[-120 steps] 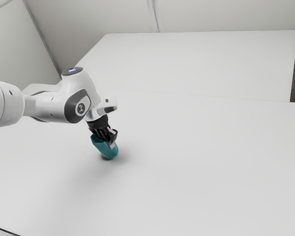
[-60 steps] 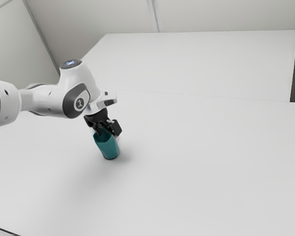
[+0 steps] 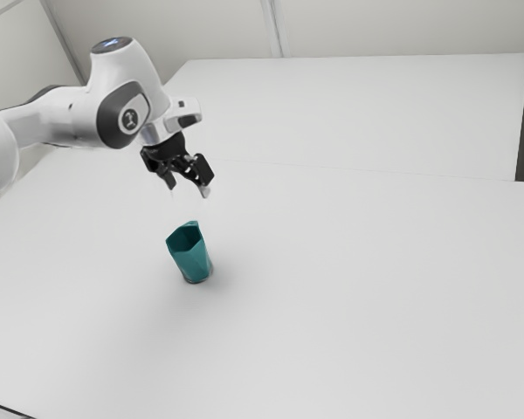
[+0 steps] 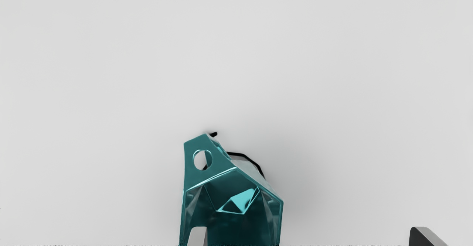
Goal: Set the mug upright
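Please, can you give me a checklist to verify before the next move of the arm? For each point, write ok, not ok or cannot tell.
1. Mug upright, mouth up: ok.
2. Mug's base on the table: ok.
3. Hand open, fingers wide apart: ok.
4. Hand clear of the mug: ok, the exterior view shows a gap below the fingertips.
5. Handle free of the fingers: ok.
6. Mug steady, without any rocking: cannot tell from these pictures.
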